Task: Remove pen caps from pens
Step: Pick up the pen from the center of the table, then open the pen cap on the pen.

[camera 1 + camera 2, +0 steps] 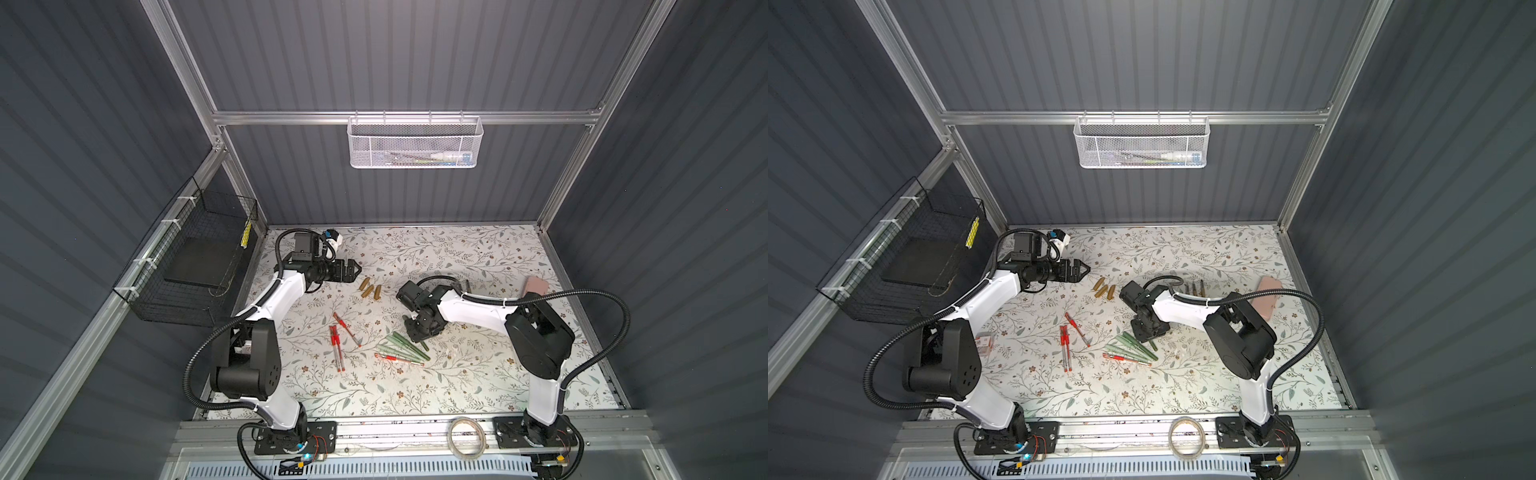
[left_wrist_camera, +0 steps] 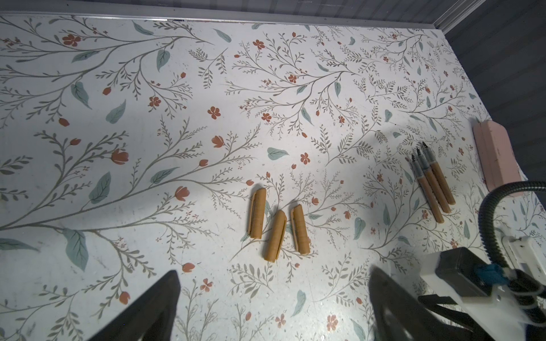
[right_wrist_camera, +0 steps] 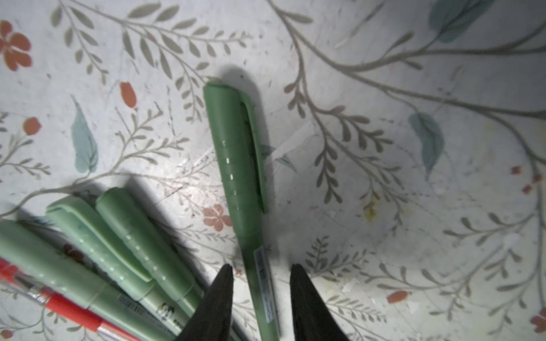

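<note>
tabletop point(image 1: 457, 257) with floral print, strewn pens point(image 1: 347, 329), grey ribbed walls point(image 1: 374, 62)

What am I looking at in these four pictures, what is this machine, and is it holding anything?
These are two robot arms over a flowered table. Two pictures look down from above; the other two come from a camera on each wrist. On the table lie three brown caps, already off their brown pens, plus capped green pens and red pens. The left tool is open and empty. The right tool straddles one green pen, jaws not touching it yet, so nothing is held.
</note>
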{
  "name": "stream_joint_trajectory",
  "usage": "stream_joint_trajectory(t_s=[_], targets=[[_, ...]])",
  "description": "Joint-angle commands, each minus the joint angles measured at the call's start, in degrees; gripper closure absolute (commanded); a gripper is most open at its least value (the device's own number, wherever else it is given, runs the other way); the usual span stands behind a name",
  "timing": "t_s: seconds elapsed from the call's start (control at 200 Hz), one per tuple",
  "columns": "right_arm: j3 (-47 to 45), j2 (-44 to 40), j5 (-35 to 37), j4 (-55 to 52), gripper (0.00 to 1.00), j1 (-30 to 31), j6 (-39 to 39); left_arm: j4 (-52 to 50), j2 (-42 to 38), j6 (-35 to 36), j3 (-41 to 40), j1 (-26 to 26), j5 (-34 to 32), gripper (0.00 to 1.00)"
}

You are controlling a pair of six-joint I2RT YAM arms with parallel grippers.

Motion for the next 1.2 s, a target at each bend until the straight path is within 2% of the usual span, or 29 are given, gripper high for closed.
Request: stream_joint_trajectory(t_s=[0.0, 0.34, 0.575, 0.775, 0.911, 0.996, 1.106, 1.196], targets=[[0.16, 0.92, 1.69, -1.71, 0.68, 0.51, -0.34, -0.39, -0.47, -0.45, 0.64, 0.54, 1.20, 0.00], [-1.62, 2.39, 3.69, 0.89, 0.84, 0.38, -1.17, 0.37, 0.26, -0.74, 0.39, 0.54, 1.35, 0.00], [-1.75, -0.04, 5.22, 2.22, 0.93, -0.86, -2.08, 1.97, 0.09, -2.81, -0.07, 0.50, 5.67, 0.00], [-1.85, -5.20, 4.19, 5.11, 0.96, -2.94, -1.88, 5.73, 0.15, -8.93, -0.86, 0.54, 14.85, 0.00], [-2.31, -8.58, 0.77, 9.99, 0.98, -4.48, -1.52, 12.86, 0.77, -17.02, -3.59, 0.54, 19.90, 0.03], [-2.25, -10.89, -0.96, 12.60, 0.99, -4.79, -1.20, 17.14, 0.62, -21.36, -5.41, 0.46, 23.32, 0.07], [-5.01, -14.31, -5.37, 21.07, 1.00, -5.55, -0.67, 24.27, 0.95, -25.73, -8.31, 0.30, 26.11, 0.14], [-6.39, -16.34, -9.59, 26.03, 1.00, -6.68, 1.24, 25.08, 0.75, -27.09, -8.18, -0.26, 27.46, 0.20]])
